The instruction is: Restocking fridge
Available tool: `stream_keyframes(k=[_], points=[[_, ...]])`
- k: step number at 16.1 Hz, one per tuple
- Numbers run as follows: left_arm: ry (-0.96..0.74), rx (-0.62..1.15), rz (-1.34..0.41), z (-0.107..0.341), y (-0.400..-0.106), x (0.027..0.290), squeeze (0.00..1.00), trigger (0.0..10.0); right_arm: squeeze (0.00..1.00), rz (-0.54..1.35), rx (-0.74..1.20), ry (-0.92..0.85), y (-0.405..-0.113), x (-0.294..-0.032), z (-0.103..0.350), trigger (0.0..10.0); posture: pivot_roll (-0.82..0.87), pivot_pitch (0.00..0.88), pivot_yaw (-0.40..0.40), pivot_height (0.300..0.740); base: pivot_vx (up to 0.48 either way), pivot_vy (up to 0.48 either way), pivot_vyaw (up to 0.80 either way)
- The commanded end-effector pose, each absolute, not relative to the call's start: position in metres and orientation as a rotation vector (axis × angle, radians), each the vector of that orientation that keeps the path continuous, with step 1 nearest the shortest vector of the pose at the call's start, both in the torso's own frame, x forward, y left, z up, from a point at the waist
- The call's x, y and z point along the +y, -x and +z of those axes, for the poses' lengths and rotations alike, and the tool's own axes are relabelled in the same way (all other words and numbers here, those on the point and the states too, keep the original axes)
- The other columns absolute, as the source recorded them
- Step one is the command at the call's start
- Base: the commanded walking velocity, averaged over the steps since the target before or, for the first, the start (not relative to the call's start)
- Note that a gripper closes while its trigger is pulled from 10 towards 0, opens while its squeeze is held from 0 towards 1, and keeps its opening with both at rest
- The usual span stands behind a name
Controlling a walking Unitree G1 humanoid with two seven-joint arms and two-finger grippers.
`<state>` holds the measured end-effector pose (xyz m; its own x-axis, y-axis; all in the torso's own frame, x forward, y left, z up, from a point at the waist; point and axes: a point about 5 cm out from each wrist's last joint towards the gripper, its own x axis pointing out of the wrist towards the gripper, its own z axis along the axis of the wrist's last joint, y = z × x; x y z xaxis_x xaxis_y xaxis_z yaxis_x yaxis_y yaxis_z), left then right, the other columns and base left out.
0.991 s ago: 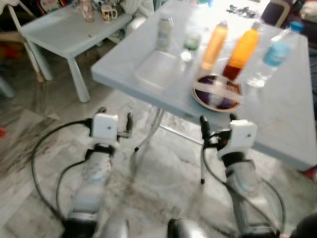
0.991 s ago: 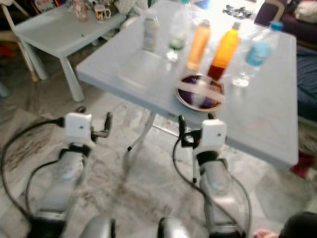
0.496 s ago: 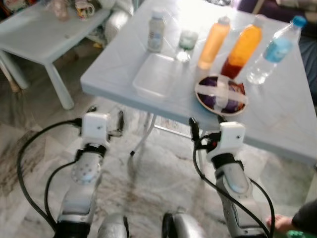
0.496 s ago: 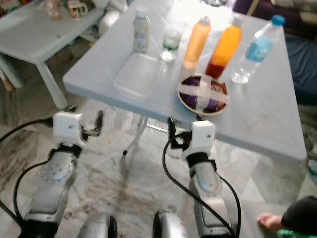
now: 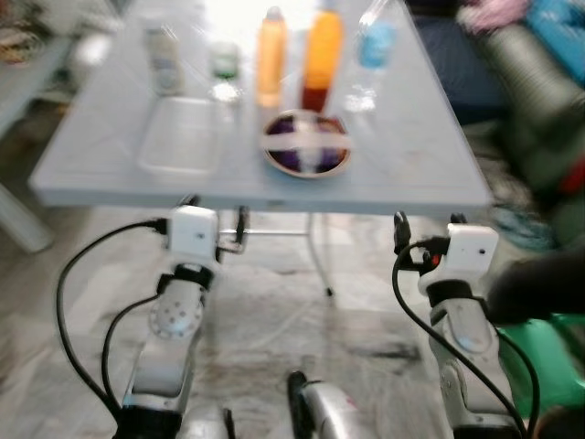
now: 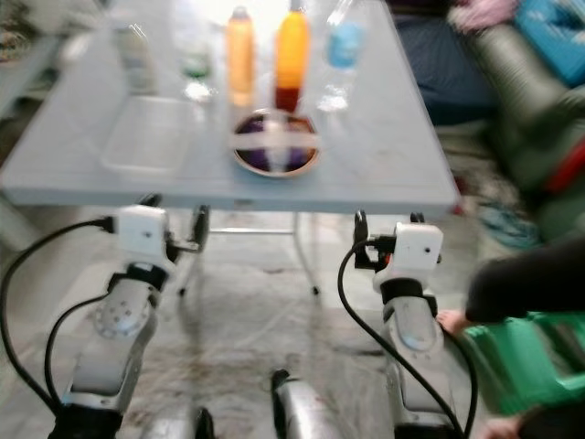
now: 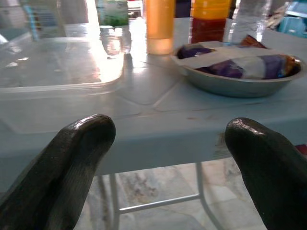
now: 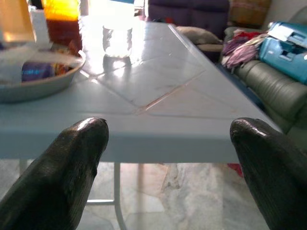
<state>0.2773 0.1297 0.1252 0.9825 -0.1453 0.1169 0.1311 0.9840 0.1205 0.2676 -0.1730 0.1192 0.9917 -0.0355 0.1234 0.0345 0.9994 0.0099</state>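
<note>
The goods to be restocked stand on the pale blue plastic table [image 5: 411,165], all beyond both sets of jaws, at about their height. The shallow metal bowl of wrapped purple snack packets [image 5: 306,155] sits nearest the table edge, ahead of the left gripper [image 5: 215,224] and a little toward the right one. Behind it stand the pale orange juice bottle [image 5: 270,57], the deep orange bottle with a dark base [image 5: 322,59] and the clear water bottle with a blue label [image 5: 372,50]. The clear flat plastic container [image 5: 180,134] lies straight ahead of the left jaws, with a clear bottle with a green label and a white jar [image 5: 164,60] behind it (both blurred).

Both arms are held forward, elbows bent, grippers just short of the table's front edge. The left fingers [image 7: 72,163] are spread wide and hold nothing; the right gripper [image 5: 428,233] is likewise open and empty.

To do the pick well, I judge the chosen arm should keep clear of the table edge and go in level around a bottle's body without brushing its neighbours.
</note>
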Motion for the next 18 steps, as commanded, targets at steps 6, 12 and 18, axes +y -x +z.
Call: stream_keyframes(k=[6,12,18], points=[[-0.148,-0.137,-0.007,0.131,-0.266,0.168,0.00,10.0,0.00,-0.006,-0.215,-0.008,-0.261,-0.170,0.139,10.0,0.07,0.155,-0.024,0.740,0.000,0.000,0.00],[-0.115,-0.182,0.021,0.146,-0.270,0.171,0.00,10.0,0.00,-0.053,-0.203,0.070,-0.260,-0.177,0.141,10.0,0.08,0.139,-0.035,0.740,0.158,0.000,0.00],[-0.093,-0.187,0.010,0.148,-0.271,0.166,0.00,10.0,0.00,-0.086,-0.169,0.012,-0.260,-0.176,0.134,10.0,0.07,0.139,-0.038,0.740,0.381,0.000,0.00]])
